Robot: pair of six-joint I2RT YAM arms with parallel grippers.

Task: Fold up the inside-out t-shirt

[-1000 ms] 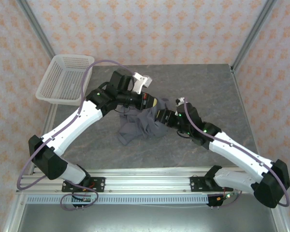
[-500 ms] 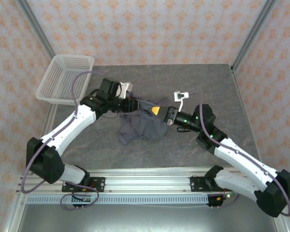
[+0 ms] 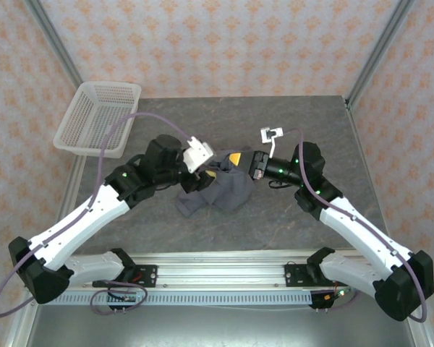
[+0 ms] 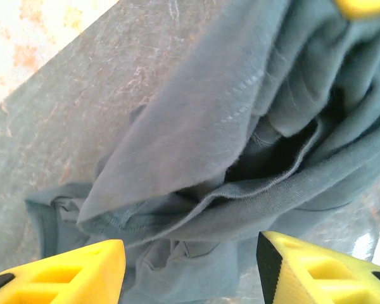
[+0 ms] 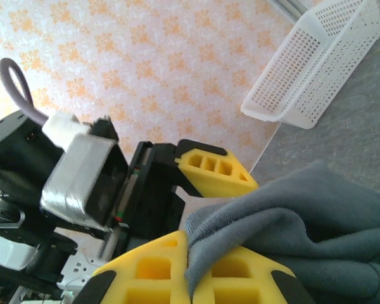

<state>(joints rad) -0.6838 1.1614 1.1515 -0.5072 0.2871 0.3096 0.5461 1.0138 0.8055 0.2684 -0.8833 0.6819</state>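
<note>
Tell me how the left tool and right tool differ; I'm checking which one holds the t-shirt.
The left tool is open, fingers spread wide with the t-shirt beyond them; the right tool is shut on a fold of it. The left tool pinches nothing; the right tool has cloth bulging out between its fingers. Both have yellow fingers.
</note>
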